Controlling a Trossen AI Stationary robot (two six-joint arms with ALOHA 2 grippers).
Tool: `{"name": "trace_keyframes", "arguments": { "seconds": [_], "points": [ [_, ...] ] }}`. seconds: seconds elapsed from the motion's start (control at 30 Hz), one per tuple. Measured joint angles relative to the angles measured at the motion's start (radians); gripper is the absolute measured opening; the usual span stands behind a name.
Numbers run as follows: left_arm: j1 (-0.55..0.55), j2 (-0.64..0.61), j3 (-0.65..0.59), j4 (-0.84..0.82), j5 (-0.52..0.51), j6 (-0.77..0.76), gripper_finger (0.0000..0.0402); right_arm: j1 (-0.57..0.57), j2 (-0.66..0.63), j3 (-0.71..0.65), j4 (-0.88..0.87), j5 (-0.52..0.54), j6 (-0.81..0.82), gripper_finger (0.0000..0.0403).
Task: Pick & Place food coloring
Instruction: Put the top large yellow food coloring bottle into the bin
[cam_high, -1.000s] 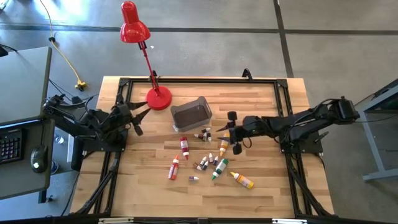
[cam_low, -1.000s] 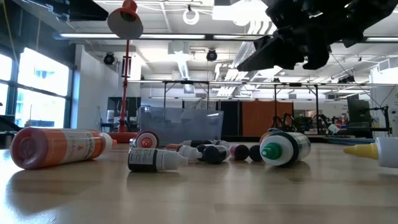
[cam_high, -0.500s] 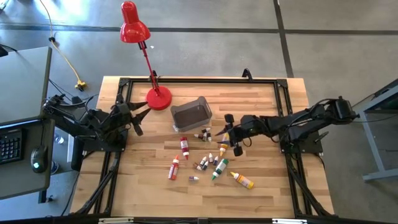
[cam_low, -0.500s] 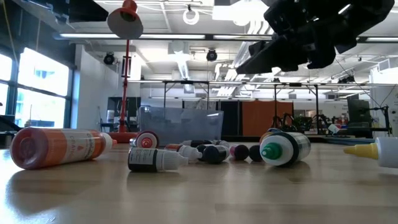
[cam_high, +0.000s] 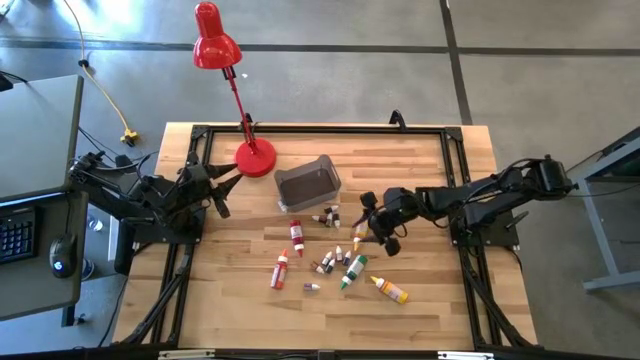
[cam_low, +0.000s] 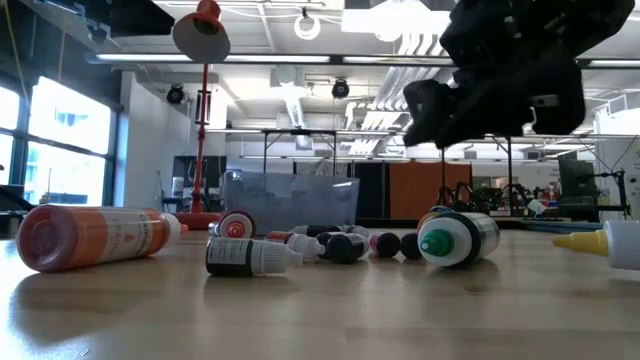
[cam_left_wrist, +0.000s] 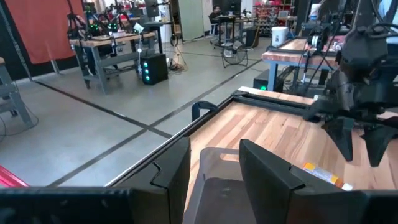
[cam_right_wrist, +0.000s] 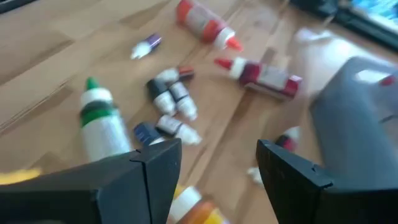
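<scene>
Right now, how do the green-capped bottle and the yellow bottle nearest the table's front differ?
The green-capped bottle has a green cap and pale body; the yellow bottle is yellow-orange with a yellow pointed tip. The green-capped one lies nearer the right gripper, the yellow one farther toward the front edge. Both lie on their sides on the wooden table, unheld.

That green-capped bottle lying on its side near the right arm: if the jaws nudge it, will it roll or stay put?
The green-capped bottle looks round-bodied and lies on its side on bare wood, so a sideways nudge would probably roll it. It seems small, plastic and light, so it may skid too. The tiny bottles close by could get knocked.
</scene>
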Motion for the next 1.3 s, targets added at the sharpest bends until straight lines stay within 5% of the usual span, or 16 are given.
{"name": "trace_keyframes", "arguments": {
  "seconds": [0.27,0.57,0.83,1.3],
  "points": [
    [0.000,0.000,0.000,-0.005,0.000,-0.003,0.0135,0.012,0.096,0.000,0.016,-0.061,-0.002,0.0204],
    [0.000,0.001,0.000,-0.048,0.002,-0.003,0.0135,0.012,0.288,0.064,-0.021,0.031,-0.208,0.0204],
    [0.000,0.001,0.000,-0.051,0.002,-0.003,0.0135,0.010,0.315,0.211,-0.329,0.217,-0.336,0.0204],
    [0.000,0.001,0.000,-0.132,0.005,-0.003,0.0135,0.007,0.349,0.288,-0.336,0.208,-0.275,0.0172]
  ]
}}
